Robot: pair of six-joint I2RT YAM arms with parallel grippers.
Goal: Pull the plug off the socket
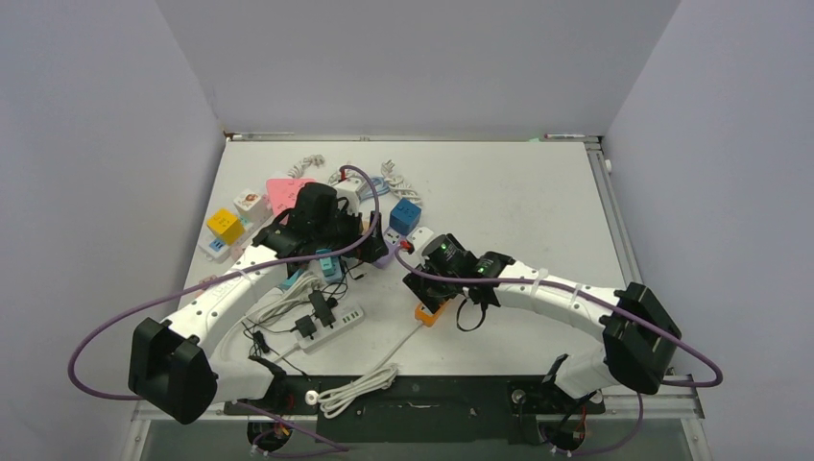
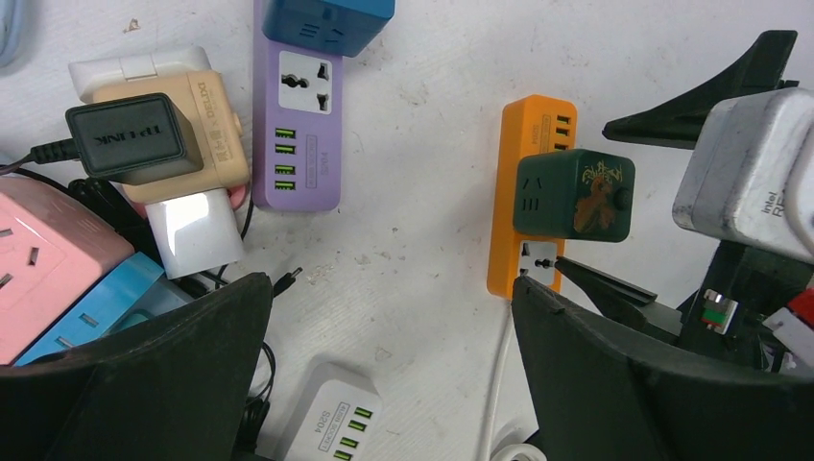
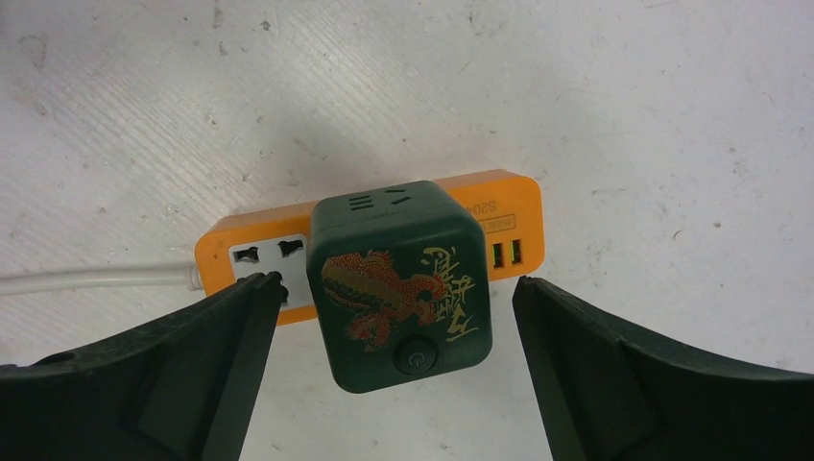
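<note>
Under the right gripper (image 3: 395, 286): plug (image 3: 403, 283) — a dark green cube, seated on the orange strip (image 3: 509, 206) near the table's middle.
Right jaws: spread wide either side of the cube, clear of it, holding nothing; one fingertip lies over the strip's free socket, contact unclear.
Other arm: left gripper (image 2: 391, 288) also wide open and empty, above the clutter of power strips and chargers.
Surface: white table (image 3: 595, 86), scuffed and scratched; pale grey walls (image 1: 403, 58) on three sides.
Hidden: the plug's pins and the socket beneath it; in the top view the right wrist covers the cube; blue cube (image 2: 326, 19) cut off by the frame edge.
Materials: plug of matt plastic with rounded corners, red-gold dragon print, round button; strip glossy, with white cable (image 3: 86, 279); purple strip (image 2: 298, 125) flat, with green USB ports.
</note>
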